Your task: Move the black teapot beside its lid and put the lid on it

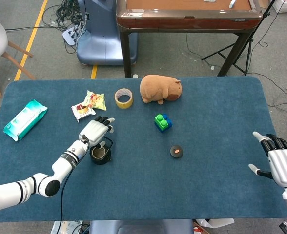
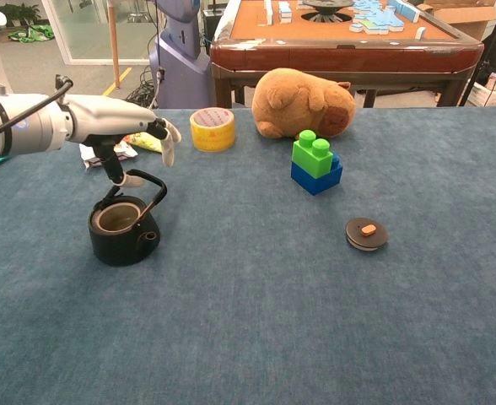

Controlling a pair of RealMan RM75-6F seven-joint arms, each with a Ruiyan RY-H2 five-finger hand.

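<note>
Though it holds nothing, the left hand [image 2: 117, 131] hovers with fingers spread directly over the black teapot [image 2: 123, 224], whose arched handle [image 2: 138, 184] rises just under the thumb. The lid [image 2: 366, 234] lies well apart, toward the robot's right. Nearest the camera in the head view, the right hand [image 1: 282, 163] waits open-fingered at the table's edge.

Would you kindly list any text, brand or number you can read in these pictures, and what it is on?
None can be read.
Snack packets: printing too blurred to read.
Wipes pack: print too small to read.
Tape roll: faint marks, not legible.
Tiles on the far table: too small to read.
</note>
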